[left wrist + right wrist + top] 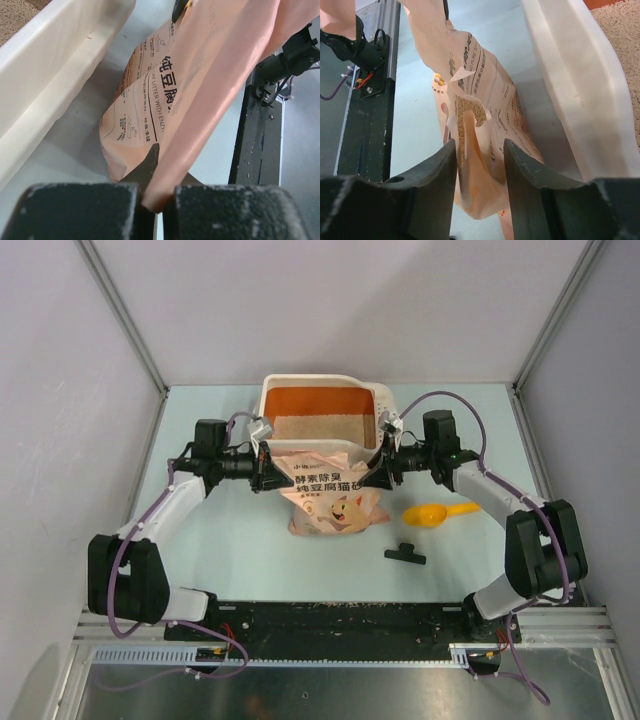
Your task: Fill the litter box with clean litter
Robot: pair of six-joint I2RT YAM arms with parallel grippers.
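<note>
The cream-white litter box (270, 405) stands at the back centre, with pale clean litter (320, 427) on its floor. A pink printed bag (335, 498) stands just in front of it, held up at the top. My left gripper (268, 468) is shut on the bag's upper left edge; in the left wrist view that pink fold (200, 100) is pinched between the fingers of the left gripper (159, 175). My right gripper (383, 466) is at the bag's upper right corner. In the right wrist view the right gripper (479, 145) is open, with a loose fold of the bag (490, 95) between its fingers.
An orange scoop (437, 512) lies right of the bag, and a small black clip (405, 554) lies in front of it. The box's white wall (60, 65) (580, 90) runs close beside both wrists. A black rail (340, 620) crosses the near table edge.
</note>
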